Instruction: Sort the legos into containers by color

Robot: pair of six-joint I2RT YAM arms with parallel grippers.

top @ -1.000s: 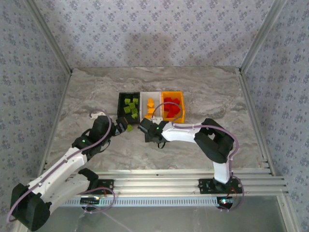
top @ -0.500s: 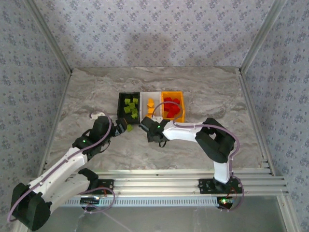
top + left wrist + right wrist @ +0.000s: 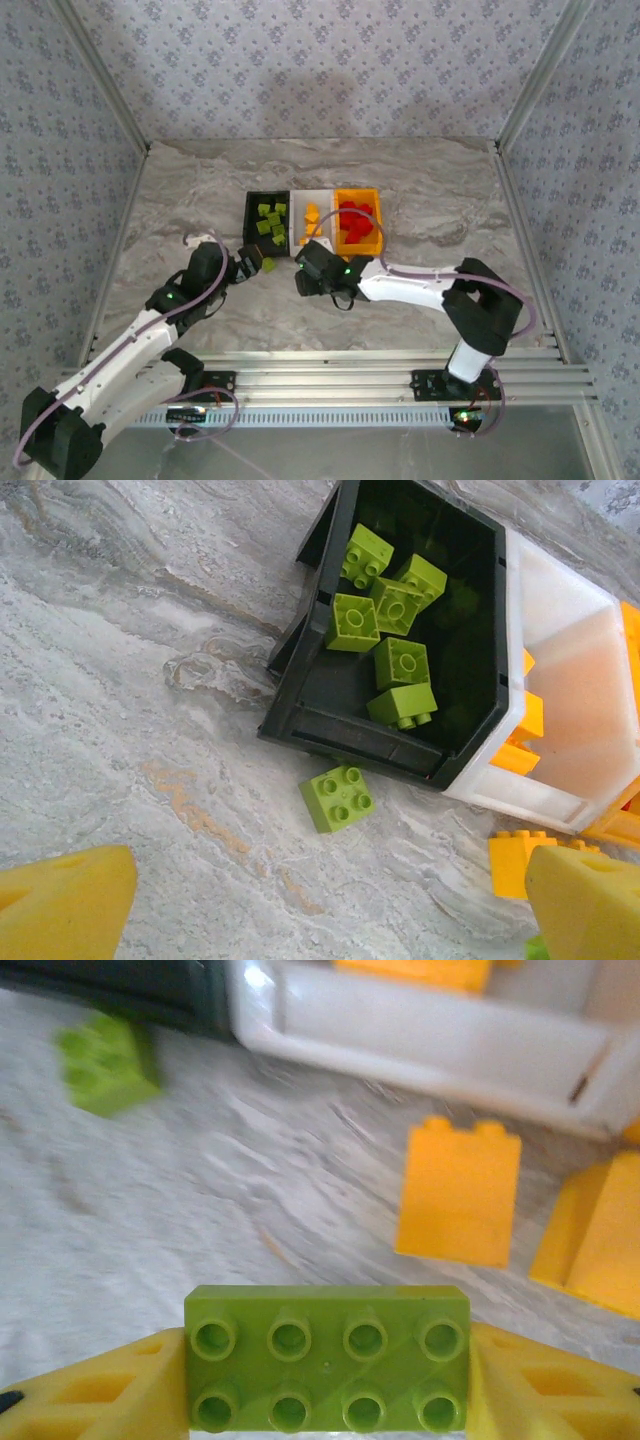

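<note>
right gripper [image 3: 326,1405]: yellow fingers closed on the short ends of a lime green two-by-four brick [image 3: 326,1360], studs toward the wrist camera, held just above the table. from above this gripper sits just in front of the white bin [image 3: 300,196].

left gripper [image 3: 320,920]: jaws spread wide, nothing between them, hovering near the front of the black bin [image 3: 322,725].

loose lime green brick [image 3: 338,798]: a small square one, studs up, on the marble-patterned table [image 3: 120,730] just in front of the black bin, apart from its wall.

orange-yellow brick [image 3: 458,1195]: lying on the table in front of the white bin.

bins in a row, touching: black on the left, white in the middle, orange bin [image 3: 357,193] on the right. black bin holds six lime green bricks [image 3: 401,664], white holds orange-yellow ones [image 3: 311,216], orange holds red ones [image 3: 352,218].
</note>
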